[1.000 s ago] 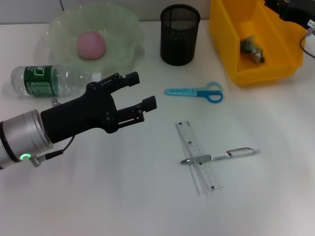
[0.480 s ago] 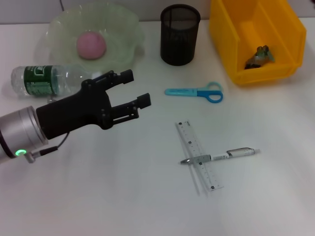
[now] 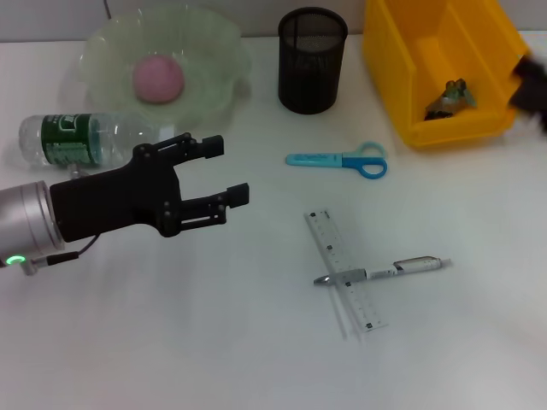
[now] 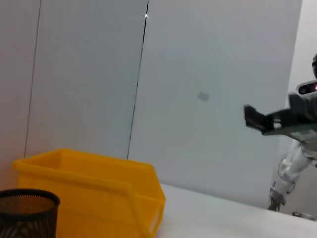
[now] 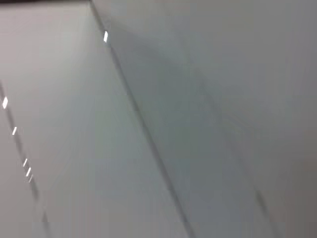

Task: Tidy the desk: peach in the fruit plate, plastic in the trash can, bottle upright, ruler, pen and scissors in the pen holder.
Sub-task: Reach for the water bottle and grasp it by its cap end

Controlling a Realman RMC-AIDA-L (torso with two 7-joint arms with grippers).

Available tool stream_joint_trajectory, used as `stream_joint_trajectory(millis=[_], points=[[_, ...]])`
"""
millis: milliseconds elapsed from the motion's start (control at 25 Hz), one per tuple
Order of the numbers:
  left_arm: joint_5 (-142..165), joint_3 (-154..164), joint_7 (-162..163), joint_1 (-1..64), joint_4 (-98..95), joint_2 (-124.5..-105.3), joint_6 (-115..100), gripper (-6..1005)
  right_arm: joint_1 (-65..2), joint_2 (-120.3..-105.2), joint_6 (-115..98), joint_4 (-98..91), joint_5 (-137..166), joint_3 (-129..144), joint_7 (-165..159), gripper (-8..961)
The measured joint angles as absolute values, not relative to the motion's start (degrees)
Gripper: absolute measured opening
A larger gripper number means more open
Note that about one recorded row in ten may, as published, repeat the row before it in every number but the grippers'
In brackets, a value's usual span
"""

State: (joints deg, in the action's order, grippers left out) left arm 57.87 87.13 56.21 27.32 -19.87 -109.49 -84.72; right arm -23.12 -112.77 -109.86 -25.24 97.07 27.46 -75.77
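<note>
My left gripper (image 3: 231, 170) hovers open and empty over the desk (image 3: 214, 333), just right of the lying bottle (image 3: 85, 139). The peach (image 3: 157, 79) rests in the fruit plate (image 3: 218, 51) at the back left. Crumpled plastic (image 3: 449, 94) lies inside the trash can (image 3: 402, 94) at the back right. Between them stands the pen holder (image 3: 313, 60). The scissors (image 3: 338, 160) lie flat at mid-desk. Nearer me, the pen (image 3: 389, 271) lies across the ruler (image 3: 342, 256). My right gripper (image 3: 532, 85) is a dark blur at the right edge, beside the trash can.
The left wrist view shows the trash can (image 4: 99, 193), the pen holder (image 4: 25, 213) and the right arm's gripper (image 4: 270, 121) in the air in front of a grey wall. The right wrist view shows only grey wall panels.
My left gripper has drawn back to the left, still open. The right arm left the back right corner and now blurs at the right edge. The plastic shifted inside the trash can.
</note>
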Motion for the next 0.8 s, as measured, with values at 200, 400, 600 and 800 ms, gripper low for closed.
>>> stream_joint_trajectory(millis=[200,400,600,800], points=[[62.7,83.0,57.0,27.8,-20.0,-109.1,-84.5,804,-23.6,-114.04,-107.4,-26.1,107.8,28.4,-72.1,716],[67.3,80.7,57.6,28.2,-20.1,-109.13,-84.4,804,-25.3,-116.18,-102.5,-26.6,117.4,29.3,-68.7,736],[69.4,80.4,58.7,28.5,-20.1,-109.1,-84.2,804,-25.8,-118.61,-98.0,-29.1,119.7,31.5,-68.0,756],[69.6,80.4,58.9,28.4,-20.1,-108.59,-83.1,804,-25.8,-119.18,-94.7,-30.0,119.4,34.2,-67.0,775]])
